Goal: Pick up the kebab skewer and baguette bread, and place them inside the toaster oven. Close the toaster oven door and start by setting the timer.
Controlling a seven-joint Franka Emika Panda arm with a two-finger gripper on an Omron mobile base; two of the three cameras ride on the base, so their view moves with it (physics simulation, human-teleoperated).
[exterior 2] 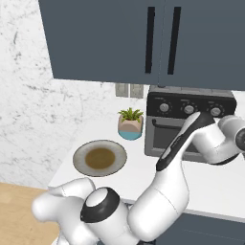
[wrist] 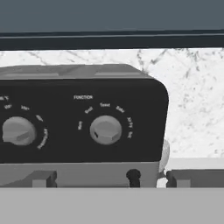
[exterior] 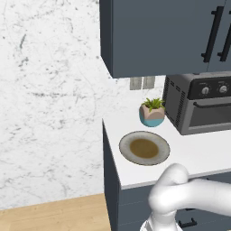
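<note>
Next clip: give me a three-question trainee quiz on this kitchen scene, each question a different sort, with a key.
1. True or false: the dark grey toaster oven's glass-windowed drop-down door is closed.
2. What stands between the round speckled plate and the oven: A) a small potted plant, B) a kettle, C) a mug?
3. Fill in: in the hand view, the silver knob nearest centre sits under the word ____.

Key: 1 true; 2 A, the small potted plant; 3 FUNCTION.

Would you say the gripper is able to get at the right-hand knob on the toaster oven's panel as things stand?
Probably yes. In the hand view the gripper is open and faces the toaster oven panel, with the function knob straight ahead and nothing between them.
</note>
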